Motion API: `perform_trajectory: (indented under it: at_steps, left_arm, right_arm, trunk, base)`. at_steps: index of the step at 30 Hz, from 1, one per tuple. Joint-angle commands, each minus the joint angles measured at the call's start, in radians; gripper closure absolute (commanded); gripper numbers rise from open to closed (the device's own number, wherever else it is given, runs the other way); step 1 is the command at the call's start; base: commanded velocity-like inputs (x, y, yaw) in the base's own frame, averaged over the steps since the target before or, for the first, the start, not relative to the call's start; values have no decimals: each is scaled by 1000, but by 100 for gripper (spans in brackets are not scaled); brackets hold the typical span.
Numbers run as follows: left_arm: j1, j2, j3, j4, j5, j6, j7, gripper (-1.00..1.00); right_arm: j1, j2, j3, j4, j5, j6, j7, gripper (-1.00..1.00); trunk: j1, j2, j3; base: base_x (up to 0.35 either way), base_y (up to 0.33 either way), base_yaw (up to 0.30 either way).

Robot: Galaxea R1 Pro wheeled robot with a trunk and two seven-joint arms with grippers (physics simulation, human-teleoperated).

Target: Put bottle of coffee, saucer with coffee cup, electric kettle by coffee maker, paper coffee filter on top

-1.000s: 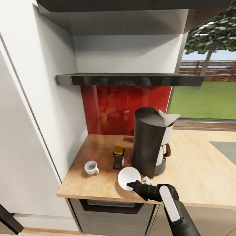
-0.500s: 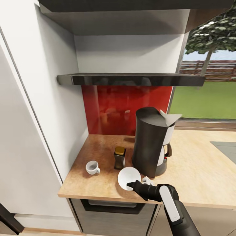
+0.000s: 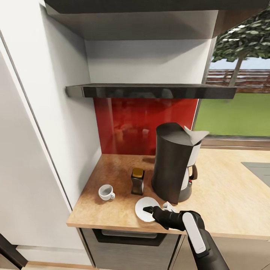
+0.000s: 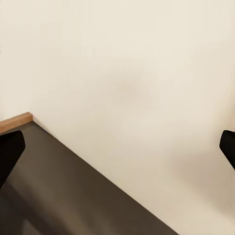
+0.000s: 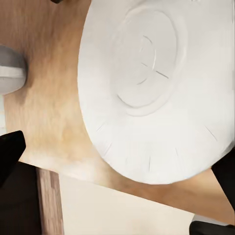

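Saucer (image 3: 145,208) now flat beside coffee maker (image 3: 173,162), bottle (image 3: 137,181) behind.

Low in the middle of the frame, your right gripper (image 3: 151,210) sits on the white saucer (image 3: 144,208), just beside the coffee maker (image 3: 173,163). The coffee bottle (image 3: 137,181) and cup (image 3: 106,192) stand to the left.

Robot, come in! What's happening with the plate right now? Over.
Right gripper at saucer, saucer flat on counter beside coffee maker. Left gripper open, facing wall. Cup apart, not on saucer yet.
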Motion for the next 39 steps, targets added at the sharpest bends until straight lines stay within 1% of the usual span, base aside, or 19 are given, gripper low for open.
perform_trajectory:
  at_steps: [1, 14, 26, 39]
  left_arm:
    - [0, 1, -9, -3, 5, 9, 5, -100]
    - [0, 1, -9, -3, 5, 10, 0, -100]
    - [0, 1, -8, -3, 8, 10, 1, -100]
    - [0, 1, -7, -3, 11, 9, 1, -100]
  right_arm:
    - [-1, 1, -3, 0, 9, 7, -3, -100]
    - [-1, 1, -3, 0, 9, 6, -3, -100]
    - [-1, 1, -2, 0, 9, 7, -3, -100]
    - [-1, 3, 3, -1, 10, 6, -3, -100]
  trunk:
    - [1, -2, -2]
    - [1, -2, -2]
    - [1, -2, -2]
    - [1, -2, -2]
  base:
    - [0, 0, 0]
    - [0, -23, 0]
    - [-26, -253, 0]
    - [-188, -225, 0]
